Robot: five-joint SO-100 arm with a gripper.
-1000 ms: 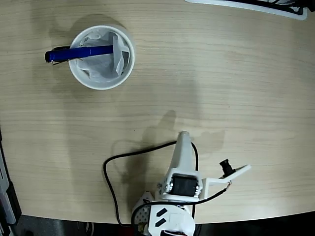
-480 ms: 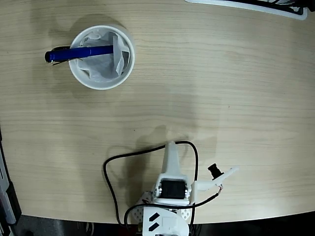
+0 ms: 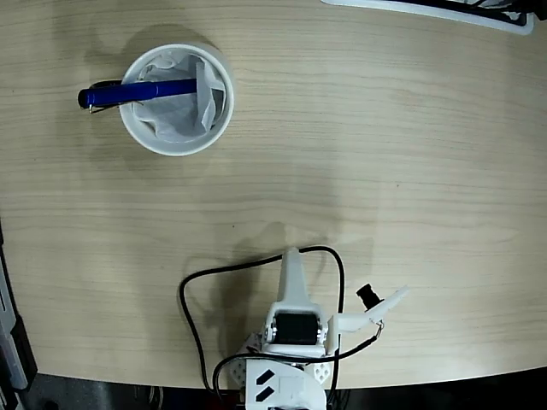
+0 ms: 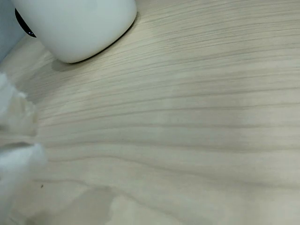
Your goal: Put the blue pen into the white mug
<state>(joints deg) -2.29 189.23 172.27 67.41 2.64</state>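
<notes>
You'll find the blue pen (image 3: pixel 128 93) in the upper left of the fixed view, lying nearly level across the white mug (image 3: pixel 177 100): one end is inside over the crumpled white paper lining (image 3: pixel 175 107), while the shaft crosses the mug's left rim and its clip end sticks out beyond it. The mug stands upright on the wooden table (image 3: pixel 385 154). In the wrist view you see only the mug's lower white wall (image 4: pixel 77 26) at the upper left, with a dark bit at its left edge.

Well apart from the mug, at the bottom centre of the fixed view, sits the white arm (image 3: pixel 291 329), folded back near the table's lower edge with a black cable (image 3: pixel 192 316) looping to its left. The gripper (image 3: pixel 292 259) points up the frame; you cannot tell from either view how its fingers stand, and nothing shows between them
</notes>
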